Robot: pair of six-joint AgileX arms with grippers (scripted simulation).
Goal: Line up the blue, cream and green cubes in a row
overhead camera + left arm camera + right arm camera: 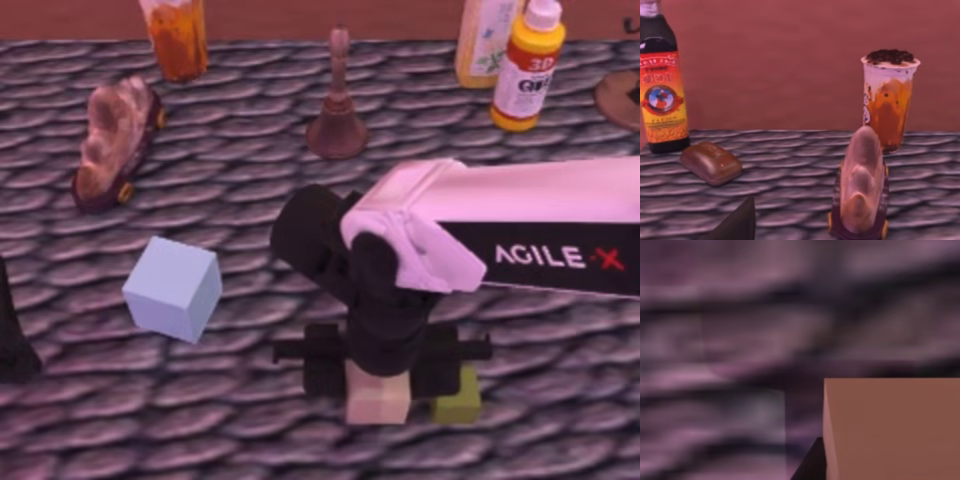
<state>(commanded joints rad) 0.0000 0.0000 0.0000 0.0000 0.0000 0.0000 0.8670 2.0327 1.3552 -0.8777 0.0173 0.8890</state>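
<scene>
The right arm reaches in from the bench's right edge, and its right gripper stands directly over the cream cube near the bench's front edge, a little right of centre. The wrist housing covers the jaws from above, so it cannot be told whether they are released or clenched on the cube. The right wrist view shows only a flat tan block face close to the lens against blurred bench surface.

The green cube sits just beside the cream cube, on its right, in line with it along the front edge. The blue cube lies well apart, left of centre and farther from the front edge, turned at an angle to the other two.

The left arm is parked at the bench's left edge; only a dark part shows.

Along the rear edge stand a bubble-tea cup, a roller skate, a bell and a yellow bottle. The left wrist view also shows a sauce bottle and a brown mouse.
</scene>
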